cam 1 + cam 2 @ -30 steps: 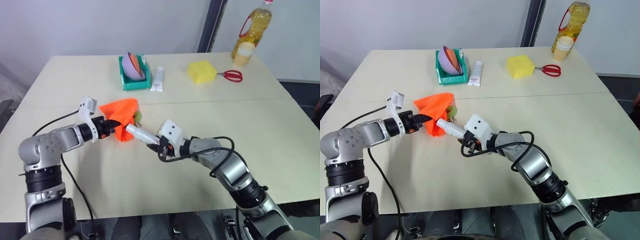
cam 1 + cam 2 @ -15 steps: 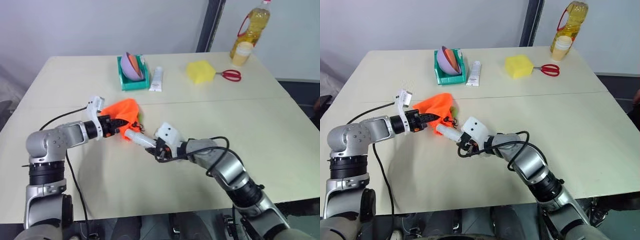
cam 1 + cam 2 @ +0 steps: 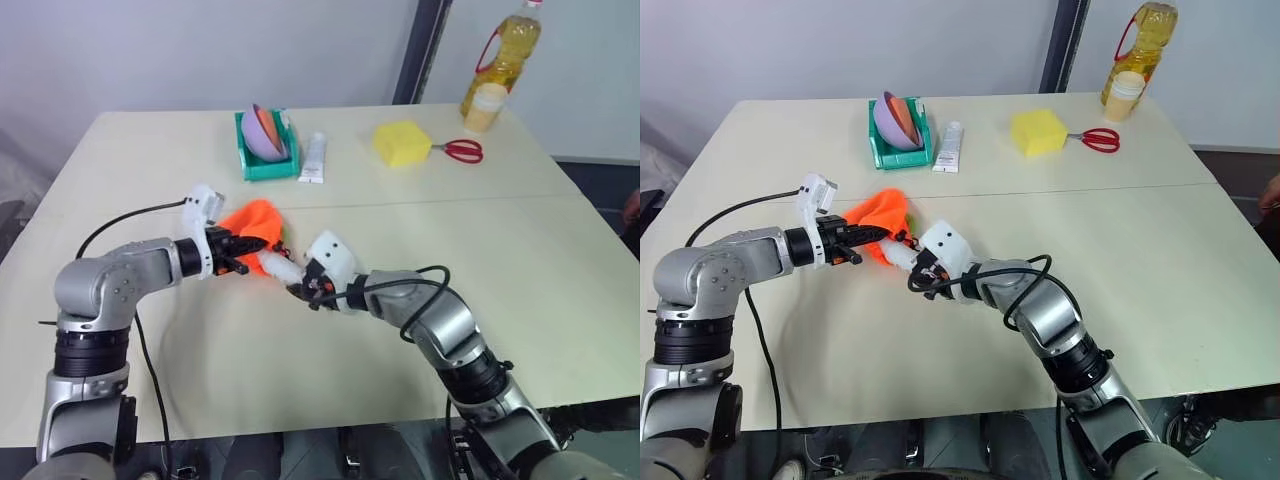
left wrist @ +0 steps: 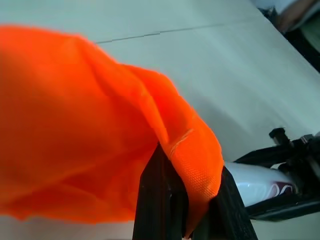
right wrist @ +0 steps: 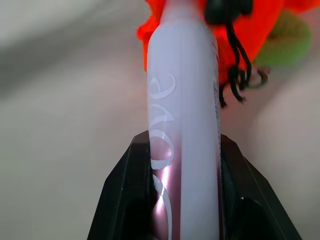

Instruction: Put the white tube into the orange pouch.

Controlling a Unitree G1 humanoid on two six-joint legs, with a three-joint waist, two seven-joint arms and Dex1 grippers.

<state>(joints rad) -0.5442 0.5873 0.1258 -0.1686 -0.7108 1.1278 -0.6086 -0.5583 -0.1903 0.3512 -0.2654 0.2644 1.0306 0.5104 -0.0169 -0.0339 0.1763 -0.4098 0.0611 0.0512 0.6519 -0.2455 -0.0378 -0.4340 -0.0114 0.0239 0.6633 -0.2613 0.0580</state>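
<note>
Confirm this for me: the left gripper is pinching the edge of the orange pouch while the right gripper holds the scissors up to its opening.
Not quite. The left gripper does pinch the orange pouch, but the right gripper holds the white tube, not the scissors. The right wrist view shows the tube clamped between its fingers; the red-handled scissors lie at the far side of the table.

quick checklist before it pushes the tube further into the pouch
1. Left gripper shut on the orange pouch edge: ok.
2. Right gripper clamped around the white tube: ok.
3. Tube's far end at the pouch mouth: ok; how far in, cannot tell.
4. Black zip cord clear of the tube's path: not ok, it hangs right beside the tube.
5. Mouth open wide enough: cannot tell.
</note>
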